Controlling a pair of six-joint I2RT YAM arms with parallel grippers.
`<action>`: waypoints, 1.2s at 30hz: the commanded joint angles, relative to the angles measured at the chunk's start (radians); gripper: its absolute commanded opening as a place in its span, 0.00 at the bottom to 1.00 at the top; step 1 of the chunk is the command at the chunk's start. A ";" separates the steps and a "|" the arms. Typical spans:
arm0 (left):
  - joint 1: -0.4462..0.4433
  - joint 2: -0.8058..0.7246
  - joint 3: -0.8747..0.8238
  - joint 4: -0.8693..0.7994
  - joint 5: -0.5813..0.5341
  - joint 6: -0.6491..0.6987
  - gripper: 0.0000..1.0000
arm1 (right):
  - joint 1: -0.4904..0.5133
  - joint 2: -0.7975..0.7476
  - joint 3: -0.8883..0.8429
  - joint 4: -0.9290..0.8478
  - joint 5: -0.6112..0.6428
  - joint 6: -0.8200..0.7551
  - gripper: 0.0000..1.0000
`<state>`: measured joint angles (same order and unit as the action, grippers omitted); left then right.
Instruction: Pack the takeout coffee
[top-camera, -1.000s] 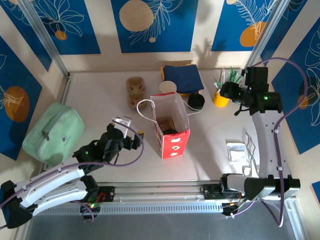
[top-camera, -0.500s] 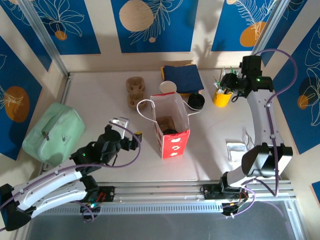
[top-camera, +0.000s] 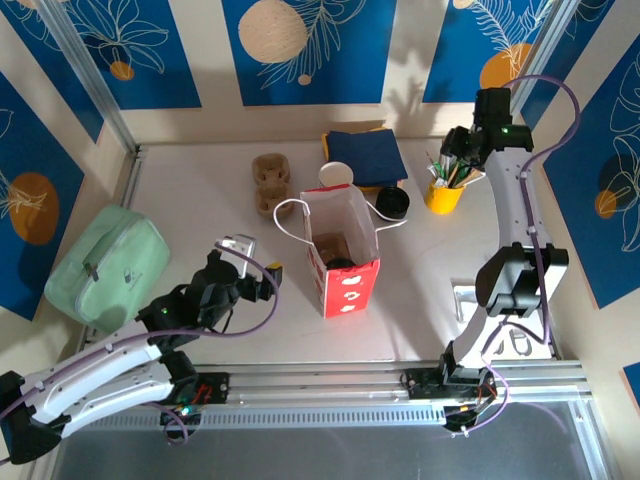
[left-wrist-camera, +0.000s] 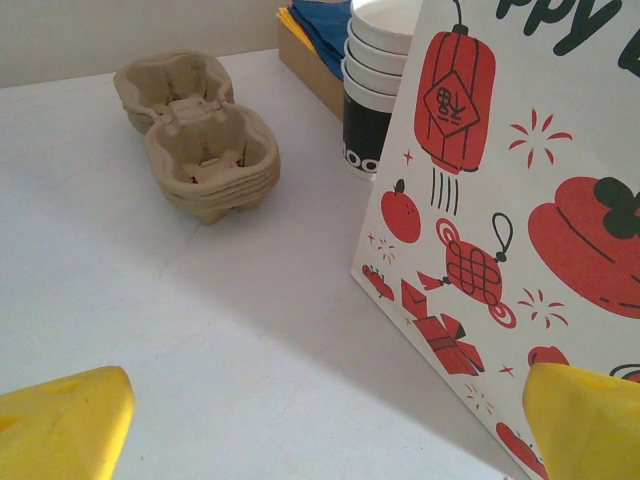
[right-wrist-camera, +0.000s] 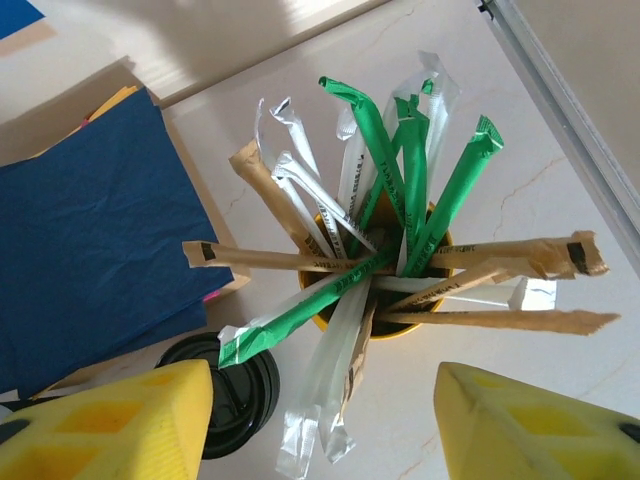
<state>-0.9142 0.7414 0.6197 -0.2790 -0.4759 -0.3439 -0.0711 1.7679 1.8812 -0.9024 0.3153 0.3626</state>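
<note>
A red and white paper bag (top-camera: 342, 262) stands open at the table's middle, and its printed side (left-wrist-camera: 520, 190) is close on the right in the left wrist view. Low inside it I see a round black lid (top-camera: 340, 264), seemingly the takeout coffee, whose sides are hidden. My left gripper (top-camera: 262, 282) hangs open just left of the bag, with its yellow fingertips (left-wrist-camera: 62, 428) wide apart over bare table. My right gripper (top-camera: 462, 152) is open above a yellow cup of wrapped straws (right-wrist-camera: 385, 262), and nothing is held between its fingers (right-wrist-camera: 112, 425).
A loose black lid (right-wrist-camera: 228, 395) lies left of the straw cup (top-camera: 443, 192). A stack of lidless cups (left-wrist-camera: 385, 70) stands behind the bag, with cardboard cup carriers (left-wrist-camera: 198, 145) to its left. Blue napkins (top-camera: 365, 155) lie at the back and a green pouch (top-camera: 105, 262) at far left.
The right arm has swung back, ending over the straw cup, with its jaws somewhat narrower. The left arm has barely moved.
</note>
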 joint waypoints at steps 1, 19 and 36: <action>0.008 -0.015 -0.003 -0.019 0.004 -0.024 0.99 | 0.008 0.037 0.047 -0.052 0.017 0.007 0.57; 0.008 -0.049 -0.023 -0.044 0.003 -0.064 0.99 | 0.011 0.131 0.090 -0.064 0.041 -0.003 0.35; 0.008 -0.082 -0.022 -0.039 0.019 -0.056 0.99 | 0.011 0.149 0.079 -0.066 0.041 -0.019 0.21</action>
<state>-0.9142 0.6685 0.6003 -0.3195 -0.4683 -0.3954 -0.0654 1.9053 1.9553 -0.9581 0.3523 0.3569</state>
